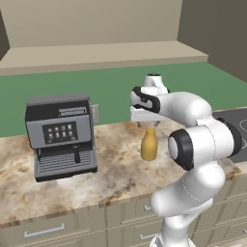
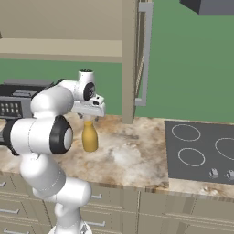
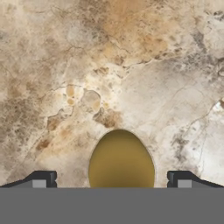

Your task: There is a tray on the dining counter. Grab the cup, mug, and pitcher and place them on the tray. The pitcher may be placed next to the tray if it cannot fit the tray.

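Note:
The yellow-orange pitcher (image 1: 149, 144) (image 2: 90, 137) stands upright on a marbled counter with cream drawers (image 1: 111, 181). My gripper (image 1: 146, 125) (image 2: 88, 117) hangs just above its neck, pointing down, open. In the hand view the pitcher's top (image 3: 121, 159) lies between the two dark fingertips (image 3: 43, 179), with a gap on each side, and the gripper (image 3: 111, 180) holds nothing. The tray, the cup, the mug and the dining counter are out of view.
A grey coffee machine (image 1: 60, 137) (image 2: 13, 104) stands left of the pitcher. A dark stovetop (image 2: 201, 153) (image 1: 237, 126) is set into the counter to the right. An open beige cabinet door hangs above the counter.

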Tool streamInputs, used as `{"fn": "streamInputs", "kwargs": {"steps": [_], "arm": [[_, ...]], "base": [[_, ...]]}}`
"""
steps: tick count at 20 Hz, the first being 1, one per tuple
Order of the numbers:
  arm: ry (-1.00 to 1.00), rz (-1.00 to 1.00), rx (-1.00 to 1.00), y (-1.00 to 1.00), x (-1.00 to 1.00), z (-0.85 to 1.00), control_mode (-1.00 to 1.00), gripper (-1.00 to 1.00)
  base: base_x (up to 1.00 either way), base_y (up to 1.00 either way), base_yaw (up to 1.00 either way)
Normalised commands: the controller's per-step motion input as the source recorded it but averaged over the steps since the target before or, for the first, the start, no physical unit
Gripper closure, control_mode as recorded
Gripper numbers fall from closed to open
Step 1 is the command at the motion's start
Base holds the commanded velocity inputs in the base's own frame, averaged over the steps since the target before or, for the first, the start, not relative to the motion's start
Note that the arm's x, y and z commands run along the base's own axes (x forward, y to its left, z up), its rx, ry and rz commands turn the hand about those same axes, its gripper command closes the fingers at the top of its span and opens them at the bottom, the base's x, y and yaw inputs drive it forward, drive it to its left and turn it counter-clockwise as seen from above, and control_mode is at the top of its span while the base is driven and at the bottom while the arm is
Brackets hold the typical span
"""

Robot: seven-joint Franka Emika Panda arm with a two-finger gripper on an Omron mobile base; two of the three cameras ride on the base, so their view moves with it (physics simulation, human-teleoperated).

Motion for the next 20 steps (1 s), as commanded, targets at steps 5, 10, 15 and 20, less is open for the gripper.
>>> {"fn": "streamInputs", "kwargs": {"steps": [5,10,15,20], "arm": [[-0.02,0.0,0.0,0.0,-0.1,0.0,-1.0,-1.0],[0.0,0.0,0.0,0.0,-0.11,0.0,-1.0,-1.0],[0.0,0.0,0.0,0.0,-0.02,0.0,-1.0,-1.0],[0.0,0.0,0.0,0.0,0.0,-0.06,-1.0,-1.0]], "base": [[0.0,0.0,0.0],[0.0,0.0,0.0],[0.0,0.0,0.0],[0.0,0.0,0.0]]}}
